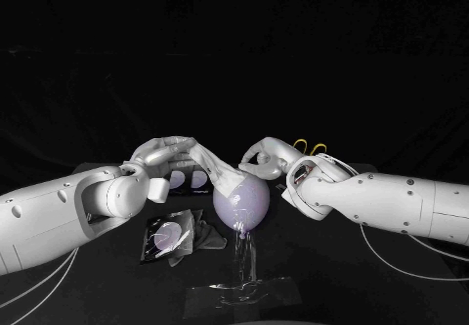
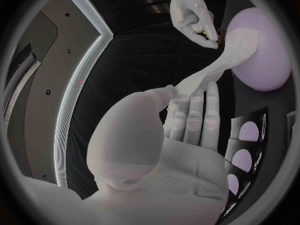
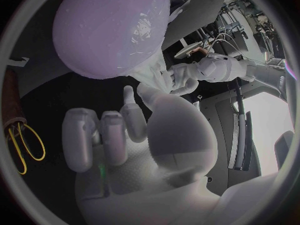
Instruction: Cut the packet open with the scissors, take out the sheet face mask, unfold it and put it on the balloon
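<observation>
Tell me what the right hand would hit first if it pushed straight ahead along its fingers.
Probably the balloon, just beyond the fingertips of the right hand in its wrist view; the gap is hard to judge.

— Where's the mask?
— The white mask [image 1: 217, 166] is pulled into a twisted strip from the left hand [image 1: 162, 152] to the balloon, lying over the top of the lilac balloon [image 1: 242, 202] (upright, neck pointing down).
— Packet and scissors?
— The black packet [image 1: 164, 237] lies flat, left of the balloon. The yellow-handled scissors [image 1: 309, 144] lie behind the right hand.
</observation>
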Robot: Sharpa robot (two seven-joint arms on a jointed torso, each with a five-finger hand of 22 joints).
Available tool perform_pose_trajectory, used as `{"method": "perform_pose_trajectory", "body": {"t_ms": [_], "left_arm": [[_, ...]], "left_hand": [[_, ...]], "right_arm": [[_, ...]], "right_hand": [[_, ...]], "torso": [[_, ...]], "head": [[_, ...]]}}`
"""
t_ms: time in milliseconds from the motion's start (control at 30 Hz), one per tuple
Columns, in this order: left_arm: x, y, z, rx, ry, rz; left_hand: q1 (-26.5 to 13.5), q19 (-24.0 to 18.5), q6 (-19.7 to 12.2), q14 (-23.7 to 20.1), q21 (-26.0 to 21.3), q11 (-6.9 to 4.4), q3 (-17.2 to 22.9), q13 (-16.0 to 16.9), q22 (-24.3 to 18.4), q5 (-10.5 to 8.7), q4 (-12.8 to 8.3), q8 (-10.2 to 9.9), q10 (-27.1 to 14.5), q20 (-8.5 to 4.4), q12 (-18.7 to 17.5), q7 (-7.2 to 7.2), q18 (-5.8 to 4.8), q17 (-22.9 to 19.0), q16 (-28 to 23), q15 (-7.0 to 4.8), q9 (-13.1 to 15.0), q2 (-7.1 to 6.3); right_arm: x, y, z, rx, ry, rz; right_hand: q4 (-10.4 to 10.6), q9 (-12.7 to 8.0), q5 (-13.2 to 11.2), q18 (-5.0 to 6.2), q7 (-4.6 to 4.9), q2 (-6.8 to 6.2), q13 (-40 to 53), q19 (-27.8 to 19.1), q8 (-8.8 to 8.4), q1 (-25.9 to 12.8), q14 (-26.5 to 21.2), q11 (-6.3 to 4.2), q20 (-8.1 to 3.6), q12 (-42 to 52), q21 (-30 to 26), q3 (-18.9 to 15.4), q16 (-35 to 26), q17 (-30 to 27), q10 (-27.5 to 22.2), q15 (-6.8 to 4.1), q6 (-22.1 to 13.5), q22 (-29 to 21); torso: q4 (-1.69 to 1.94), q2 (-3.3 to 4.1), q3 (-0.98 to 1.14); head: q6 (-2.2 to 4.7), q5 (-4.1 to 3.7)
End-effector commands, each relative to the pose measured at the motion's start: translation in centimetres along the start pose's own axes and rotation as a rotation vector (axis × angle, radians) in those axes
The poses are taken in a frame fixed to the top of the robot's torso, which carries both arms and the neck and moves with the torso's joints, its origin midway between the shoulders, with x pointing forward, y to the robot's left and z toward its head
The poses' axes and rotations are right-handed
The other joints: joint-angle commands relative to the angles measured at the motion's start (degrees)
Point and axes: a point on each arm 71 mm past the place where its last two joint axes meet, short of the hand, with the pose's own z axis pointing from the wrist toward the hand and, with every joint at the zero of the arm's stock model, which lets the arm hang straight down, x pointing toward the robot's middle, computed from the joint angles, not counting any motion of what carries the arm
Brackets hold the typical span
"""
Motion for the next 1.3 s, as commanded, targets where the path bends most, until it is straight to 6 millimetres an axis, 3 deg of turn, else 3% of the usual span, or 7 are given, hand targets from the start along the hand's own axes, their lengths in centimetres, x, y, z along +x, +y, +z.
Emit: {"method": "perform_pose_trajectory", "body": {"t_ms": [33, 667, 1300], "left_arm": [[0.4, -0.2, 0.1, 0.015, 0.021, 0.005], [2.2, -0.9, -0.1, 0.020, 0.130, -0.015], [4.8, -5.8, 0.5, 0.096, 0.236, 0.007]], "left_hand": [[0.61, -0.43, 0.34, 0.11, -0.38, -0.19, 0.17, 0.07, 0.08, 0.19, 0.01, 0.39, 0.01, -0.16, 0.36, 0.00, 0.78, 0.09, -0.32, -0.44, 3.38, -0.15], [0.69, 0.76, 0.32, -0.14, 0.36, -0.01, 0.37, -0.03, 0.40, 0.19, -0.49, -0.04, -0.36, -0.73, 0.19, 0.21, 0.95, 0.17, -0.67, -0.28, 3.40, -0.16], [0.61, 1.67, 0.42, -0.11, 0.94, 0.05, 0.29, -0.05, 0.60, 0.19, -0.75, -0.30, -0.40, -1.23, 0.17, 0.28, 0.94, 0.26, -0.82, -0.23, 3.43, -0.05]], "right_arm": [[-0.4, 0.0, -0.1, 0.003, -0.052, 0.017], [-1.8, 0.1, -1.2, -0.149, -0.132, 0.086], [-3.6, -1.2, -2.5, -0.160, -0.257, 0.117]], "right_hand": [[-0.20, -0.13, 0.03, -0.81, -0.12, -0.52, 4.85, 3.23, -0.34, 0.63, 5.91, 0.21, 0.52, -0.30, -0.28, 0.10, 0.19, 14.09, -0.14, 0.33, 0.40, 13.33], [-1.19, -1.38, 0.03, -0.29, 1.04, -1.66, 3.62, 1.97, -2.55, 3.70, 5.52, 1.16, 1.11, -2.45, -2.67, -0.10, -0.74, 12.90, -1.74, 1.11, -1.23, 12.59], [-1.39, -1.47, 0.14, -0.32, 1.07, -1.64, 3.42, 2.03, -2.67, 4.13, 5.52, 1.20, 1.18, -2.76, -2.53, -0.02, -0.75, 12.89, -1.93, 1.16, -1.10, 12.64]], "torso": [[-0.08, -0.03, 0.02], [-0.07, -0.09, 0.03], [-0.07, -0.02, 0.03]], "head": [[0.06, 0.12], [0.38, 0.30], [1.51, 0.74]]}}
